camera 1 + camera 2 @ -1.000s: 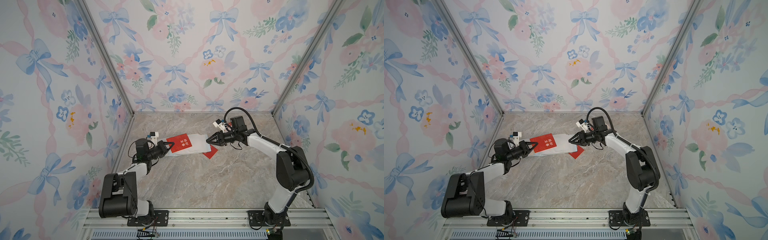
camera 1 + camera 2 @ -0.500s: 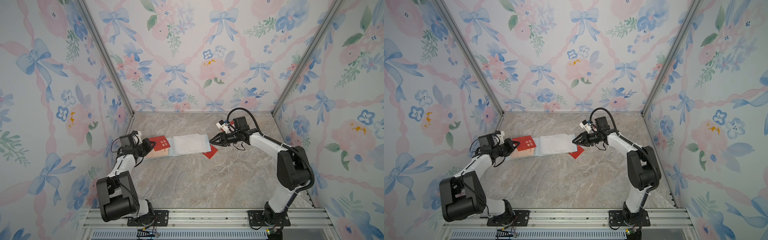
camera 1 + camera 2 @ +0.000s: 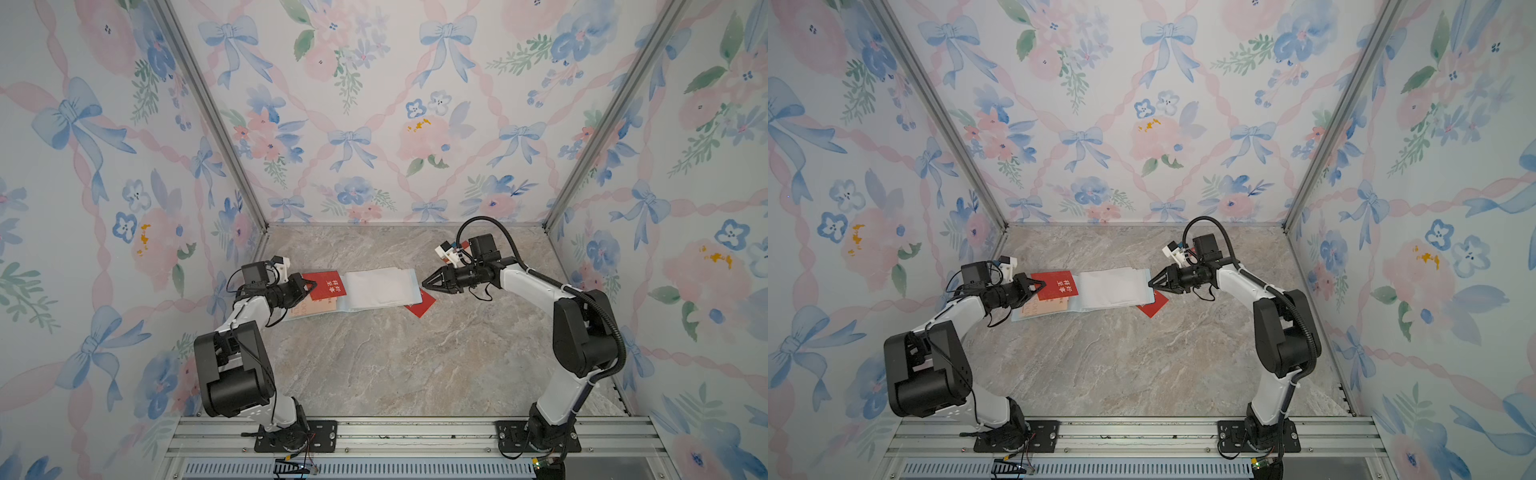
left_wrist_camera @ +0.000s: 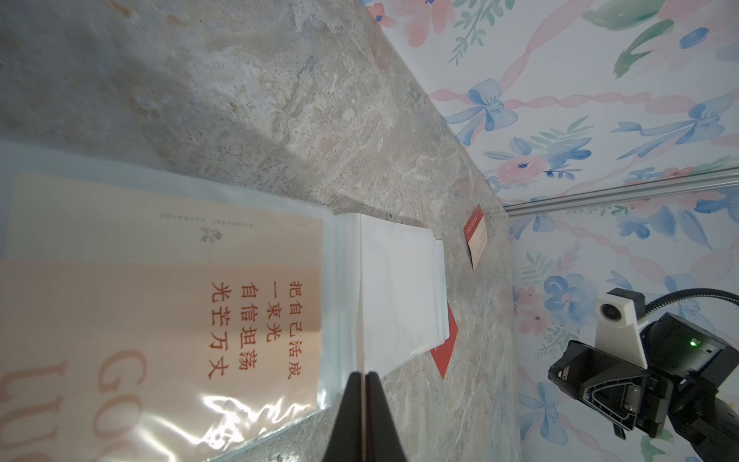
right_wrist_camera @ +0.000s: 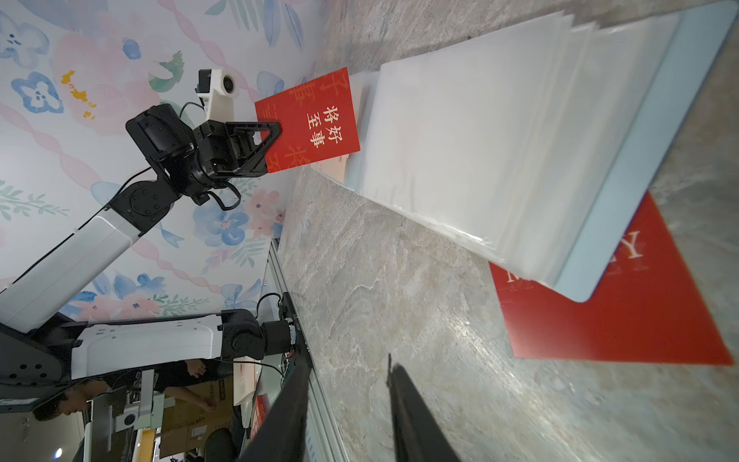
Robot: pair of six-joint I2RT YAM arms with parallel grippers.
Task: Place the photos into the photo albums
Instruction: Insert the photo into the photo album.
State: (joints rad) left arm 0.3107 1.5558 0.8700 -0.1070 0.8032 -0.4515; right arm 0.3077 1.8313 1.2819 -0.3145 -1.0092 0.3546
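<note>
The left gripper point(image 3: 309, 286) has its jaws pressed together on the near edge of a red card point(image 3: 326, 284) printed with pale Chinese characters. In the left wrist view its fingertips point(image 4: 366, 384) meet with only a thin line between them. The card juts forward from the jaws, raised and tilted over the left page of the open photo album point(image 3: 380, 286), with its far edge close to the album's spine. Under the card, the left page's clear sleeve holds cream cards point(image 4: 160, 320) with red print. The album lies flat on the marble-patterned table point(image 3: 395, 365), its white sleeve pages stacked on the right half over a pale blue cover.

The right gripper point(image 3: 424, 284) hovers just beside the album's right edge. Its jaws stand apart with nothing between them, as the right wrist view point(image 5: 348, 400) shows. Just below and beside it a MONEY card point(image 5: 620, 320), red with pale lettering, lies flat on the table, one corner tucked under the album's blue cover. Farther off, near the wall, the left wrist view shows a cream-and-red card point(image 4: 476, 240).
</note>
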